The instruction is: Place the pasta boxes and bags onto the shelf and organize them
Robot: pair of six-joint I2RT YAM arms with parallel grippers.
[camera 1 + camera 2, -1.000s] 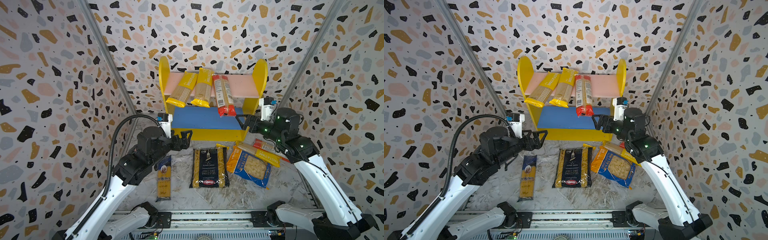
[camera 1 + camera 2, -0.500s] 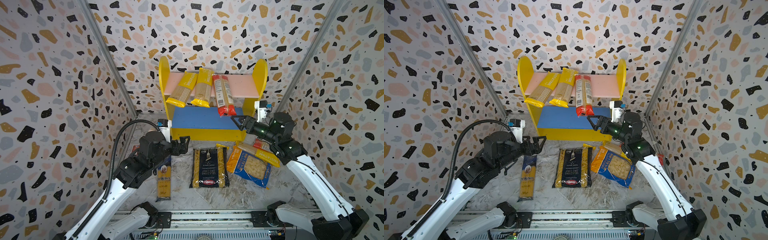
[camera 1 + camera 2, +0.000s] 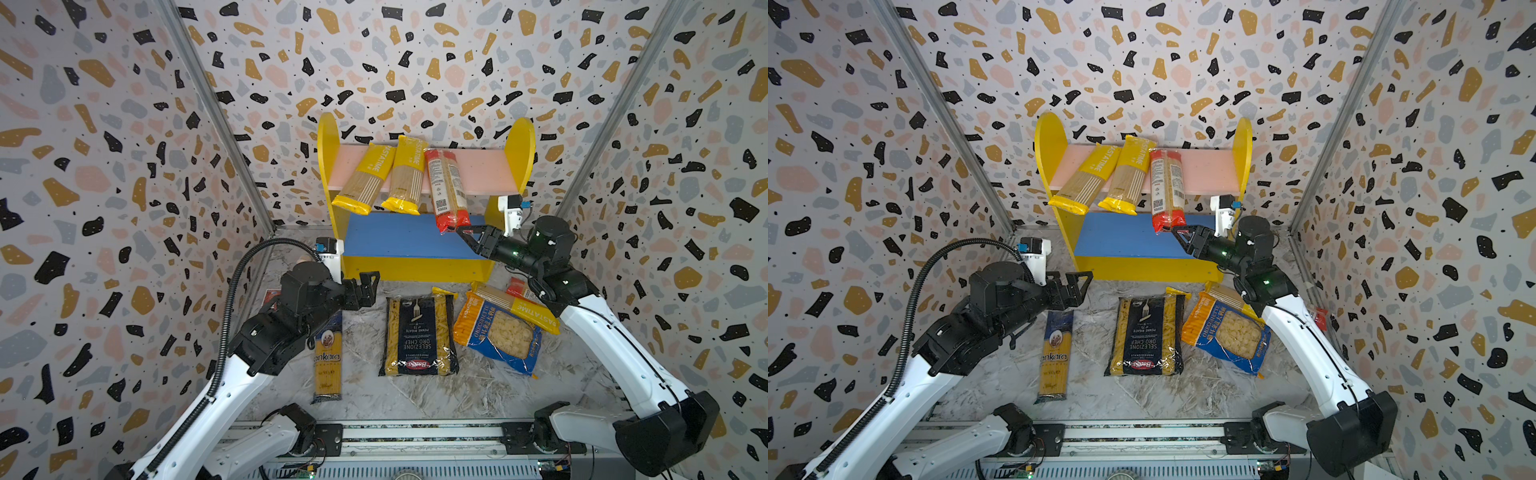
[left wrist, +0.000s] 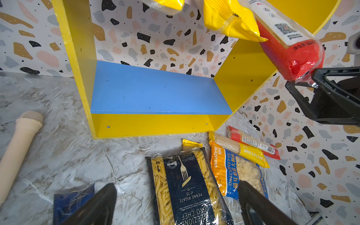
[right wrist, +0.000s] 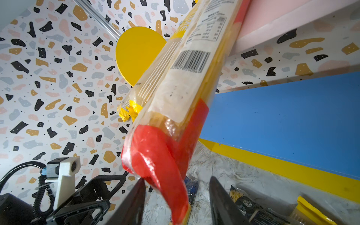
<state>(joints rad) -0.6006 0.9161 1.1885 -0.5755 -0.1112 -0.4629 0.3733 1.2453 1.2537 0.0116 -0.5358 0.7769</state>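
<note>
Currently, right gripper (image 3: 465, 232) sits at the low red end of a red-ended spaghetti pack (image 3: 446, 187); jaws part-way apart, astride the crimped tail; in the right wrist view one finger (image 5: 133, 202) lies against the wrapper and a gap shows beside the other; not clamped. That pack rests on the pink upper board (image 3: 484, 170) of the shelf (image 3: 328, 166), sloping down over the front edge, its red end hanging before the blue lower board (image 3: 395, 239). Just beside it, a yellow PASTATIME pack (image 3: 405, 174), then a second yellow pack (image 3: 365, 178) nearer the left panel; both overhang the same edge.

Left gripper (image 3: 368, 289) released, jaws wide, nothing between them; it hangs low before the shelf's left panel, above the far end of the dark-blue ankara pack (image 3: 328, 357), which lies flat on the marble floor (image 3: 478, 390). Mid-floor: black Barilla penne bag (image 3: 419, 336), flat. To its right the blue-orange bag (image 3: 503, 338); a third PASTATIME pack (image 3: 521, 311) lies across its far edge; another red-ended pack (image 3: 519, 289) beyond that, partly under the right arm. Beige stick (image 4: 17, 150) on the floor outside a side panel, seen from the left wrist only.
</note>
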